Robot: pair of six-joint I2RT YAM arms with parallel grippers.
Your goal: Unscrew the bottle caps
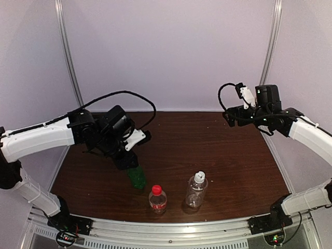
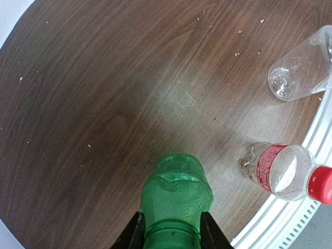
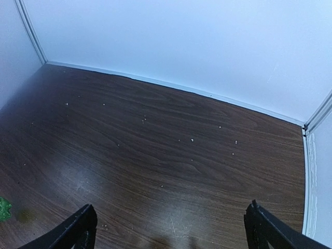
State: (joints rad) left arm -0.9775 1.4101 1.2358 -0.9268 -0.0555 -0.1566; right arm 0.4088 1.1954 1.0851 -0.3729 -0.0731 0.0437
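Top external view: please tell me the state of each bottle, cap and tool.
left tool: shut on green bottle
green bottle: held, its cap hidden
red-label bottle: upright, free
red cap: on its bottle
ribbed bottle: upright, free
white cap: on its bottle
right tool: open, empty

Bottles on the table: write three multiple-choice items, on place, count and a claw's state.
1. Which bottle stands between the other two in the top view? A green bottle B red-capped bottle C ribbed clear bottle
2. How many bottles are there? A one B two C three
3. The right claw is: A open and empty B shut on a cap C gripping a bottle
Answers: 1 B: green on one side, ribbed on the other. 2 C: three show. 3 A: its jaws stand wide apart, nothing between.
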